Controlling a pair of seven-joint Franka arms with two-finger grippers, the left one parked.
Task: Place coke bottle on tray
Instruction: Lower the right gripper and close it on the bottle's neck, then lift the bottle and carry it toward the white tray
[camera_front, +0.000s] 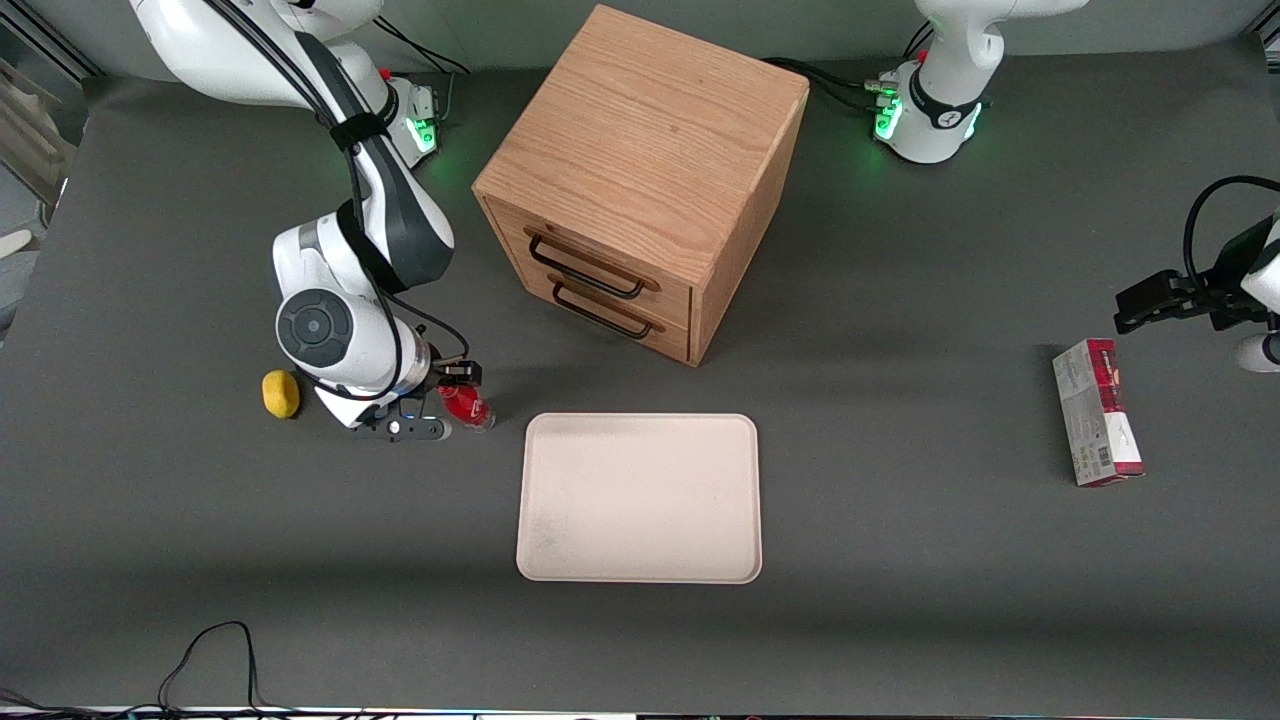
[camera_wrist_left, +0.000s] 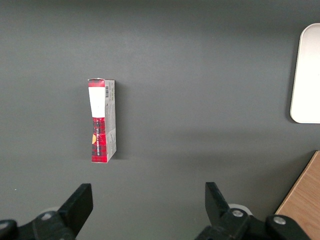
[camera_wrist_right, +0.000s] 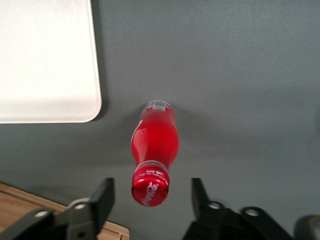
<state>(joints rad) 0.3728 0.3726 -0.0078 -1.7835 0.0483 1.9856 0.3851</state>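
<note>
The coke bottle (camera_front: 468, 406) is small and red with a red cap and a clear base. It appears to stand upright on the dark table, beside the tray's short edge toward the working arm's end. In the right wrist view the bottle (camera_wrist_right: 154, 142) has its cap between my two fingers. My gripper (camera_front: 445, 400) is open just above the bottle, with one finger on each side of the cap (camera_wrist_right: 150, 188) and not touching it. The tray (camera_front: 640, 565) is flat, cream-beige and holds nothing. It also shows in the right wrist view (camera_wrist_right: 45, 60).
A wooden drawer cabinet (camera_front: 640, 180) stands farther from the front camera than the tray. A yellow lemon-like lump (camera_front: 281, 394) lies beside my arm. A red-and-grey carton (camera_front: 1096, 412) lies toward the parked arm's end, also in the left wrist view (camera_wrist_left: 102, 121).
</note>
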